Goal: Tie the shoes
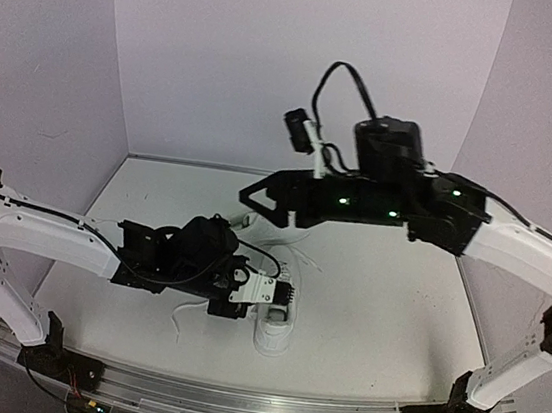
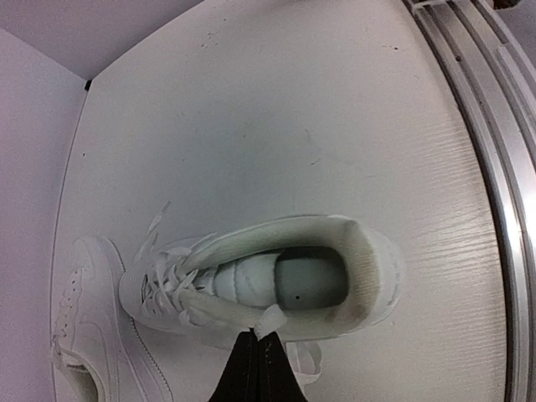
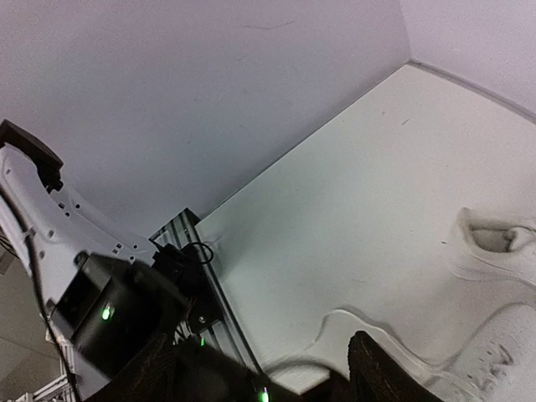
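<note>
Two white shoes lie on the table. In the left wrist view one shoe (image 2: 368,268) is seen from above, its opening facing the camera, and the other shoe (image 2: 84,335) lies beside it at the lower left. My left gripper (image 2: 258,337) is shut on a white lace end (image 2: 271,320) at the near rim of that shoe's collar. From above, the left gripper (image 1: 288,294) hovers just over this shoe (image 1: 273,335). My right gripper (image 1: 250,195) hangs higher, behind the shoes, open and holding nothing. In its own view the right gripper (image 3: 264,373) points at bare table, where a loose lace (image 3: 381,322) curves.
An aluminium rail (image 1: 261,406) runs along the table's near edge. White walls close the back and both sides. The left arm (image 3: 50,226) fills the lower left of the right wrist view. Part of a shoe (image 3: 494,360) shows at that view's right edge.
</note>
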You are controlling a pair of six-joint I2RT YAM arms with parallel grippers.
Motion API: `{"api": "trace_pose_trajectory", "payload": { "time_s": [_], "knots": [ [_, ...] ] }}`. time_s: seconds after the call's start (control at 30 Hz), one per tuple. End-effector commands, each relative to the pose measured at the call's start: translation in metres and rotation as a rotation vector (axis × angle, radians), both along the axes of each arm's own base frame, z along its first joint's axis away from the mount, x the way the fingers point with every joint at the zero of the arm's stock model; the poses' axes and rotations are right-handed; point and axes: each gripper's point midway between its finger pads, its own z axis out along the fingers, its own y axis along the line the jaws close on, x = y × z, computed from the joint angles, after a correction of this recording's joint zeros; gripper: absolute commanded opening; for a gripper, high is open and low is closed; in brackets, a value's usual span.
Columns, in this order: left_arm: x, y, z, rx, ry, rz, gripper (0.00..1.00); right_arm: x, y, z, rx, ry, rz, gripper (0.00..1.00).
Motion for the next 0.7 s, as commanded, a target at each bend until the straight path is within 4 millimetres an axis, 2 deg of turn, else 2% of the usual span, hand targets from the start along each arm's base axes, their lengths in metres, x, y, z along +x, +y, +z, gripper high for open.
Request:
{"api": "trace_pose_trajectory", "payload": {
  "time_s": [0.0, 0.13, 0.23, 0.37, 0.57, 0.67],
  "knots": [
    [0.032, -0.009, 0.036, -0.168, 0.149, 0.071, 0.0, 0.008, -0.057, 0.009, 0.056, -0.075, -0.15, 0.65],
    [0.06, -0.004, 0.041, -0.219, 0.249, 0.134, 0.0, 0.001, -0.072, -0.04, -0.022, -0.017, -0.172, 0.6],
    [0.078, -0.004, 0.035, -0.233, 0.325, 0.181, 0.0, -0.013, -0.062, -0.075, -0.08, 0.008, -0.162, 0.57],
    [0.093, -0.007, 0.018, -0.203, 0.397, 0.227, 0.0, -0.025, -0.031, -0.116, -0.159, -0.003, -0.19, 0.51],
    [0.105, -0.006, 0.007, -0.209, 0.493, 0.248, 0.0, -0.035, 0.037, -0.184, -0.25, -0.078, -0.212, 0.46],
    [0.108, -0.004, 0.006, -0.216, 0.519, 0.245, 0.0, -0.038, 0.066, -0.2, -0.282, -0.133, -0.211, 0.45]
  ]
}}
